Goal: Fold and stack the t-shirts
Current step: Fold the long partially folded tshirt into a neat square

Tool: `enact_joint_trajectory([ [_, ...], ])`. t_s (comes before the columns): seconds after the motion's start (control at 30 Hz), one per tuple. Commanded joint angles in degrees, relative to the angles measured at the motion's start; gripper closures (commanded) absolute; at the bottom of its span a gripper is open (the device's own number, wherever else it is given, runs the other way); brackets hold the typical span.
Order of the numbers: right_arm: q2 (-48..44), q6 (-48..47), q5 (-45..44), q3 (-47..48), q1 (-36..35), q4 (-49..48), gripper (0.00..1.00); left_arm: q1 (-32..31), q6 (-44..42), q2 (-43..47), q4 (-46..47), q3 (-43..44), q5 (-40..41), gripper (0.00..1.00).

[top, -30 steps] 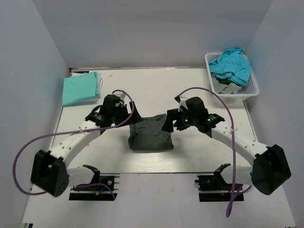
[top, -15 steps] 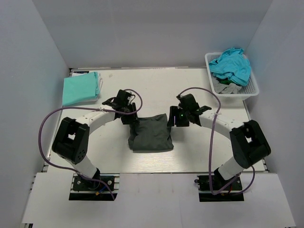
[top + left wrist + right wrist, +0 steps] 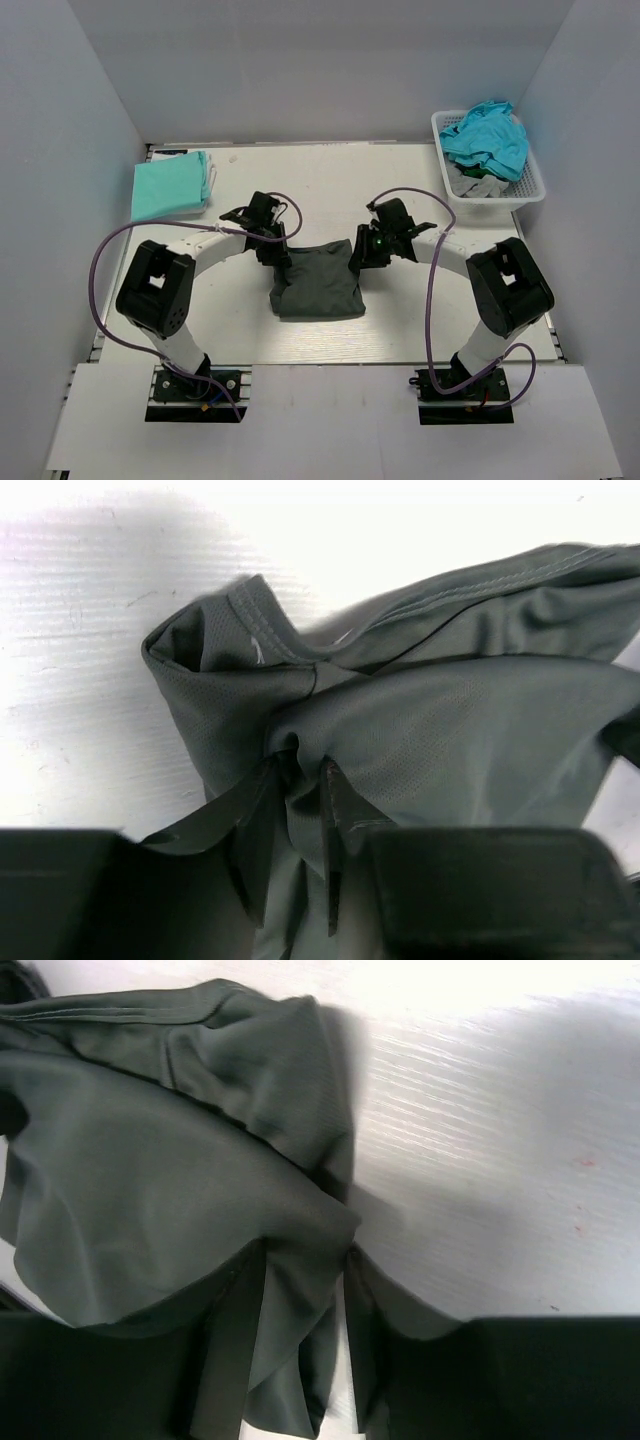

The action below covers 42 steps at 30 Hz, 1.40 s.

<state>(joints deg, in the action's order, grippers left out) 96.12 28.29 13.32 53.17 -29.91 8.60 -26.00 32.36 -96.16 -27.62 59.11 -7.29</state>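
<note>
A dark charcoal t-shirt lies partly folded in the middle of the table. My left gripper is at its upper left corner, by the collar seam. There the left gripper is closing on a bunched fold of the cloth. My right gripper is at the shirt's upper right corner. In the right wrist view the right gripper has a flap of cloth between its fingers, with a sliver of table still showing beside one finger. A folded mint-green t-shirt lies at the far left.
A white lattice basket stands at the far right, holding a crumpled teal shirt and a grey one. Both arms curve inward from their bases, trailing purple cables. White walls enclose the table.
Both arms have dropped from a raised pose down to the dark shirt's top corners. Both grippers have narrowed from wide open onto the cloth.
</note>
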Motion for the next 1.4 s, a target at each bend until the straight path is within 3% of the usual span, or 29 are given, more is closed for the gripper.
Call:
enact_joint_trajectory([
  [0.0,-0.49,0.62,1.88,2.38,0.29,-3.24,0.65,-0.19,-0.63,0.27,-0.77,2.06,0.35,0.67],
  [0.13,-0.58,0.62,2.94,2.12,0.38,-3.77,0.9,-0.19,-0.63,0.97,0.54,1.54,-0.18,0.88],
  [0.17,-0.84,0.45,3.37,2.12,0.38,-3.85,0.94,-0.19,-0.63,1.5,0.55,1.53,-0.18,1.0],
  [0.27,-1.98,0.01,3.55,2.12,0.29,-3.68,1.0,-0.19,-0.63,3.25,2.55,1.01,-0.8,1.0],
  [0.5,-7.69,-2.97,3.99,0.98,0.21,-3.85,1.0,-0.72,-0.8,14.4,7.83,-4.26,-3.34,1.0],
  [0.73,-17.27,-5.7,6.27,-4.38,0.21,-6.31,1.0,-0.72,-3.26,29.51,14.69,-12.78,-13.18,1.0],
  [1.1,-32.56,-5.7,8.39,-11.15,0.2,-9.83,1.0,-0.72,-3.0,36.65,25.94,-18.42,-28.65,1.0],
  [1.23,-34.76,-6.06,7.16,-11.68,0.29,-9.83,1.0,-1.25,-2.3,39.73,28.93,-20.79,-27.44,1.0],
  [1.37,-34.33,-7.11,6.28,-10.37,0.29,-10.18,1.0,-1.25,-0.28,43.24,26.22,-23.07,-18.06,1.0],
])
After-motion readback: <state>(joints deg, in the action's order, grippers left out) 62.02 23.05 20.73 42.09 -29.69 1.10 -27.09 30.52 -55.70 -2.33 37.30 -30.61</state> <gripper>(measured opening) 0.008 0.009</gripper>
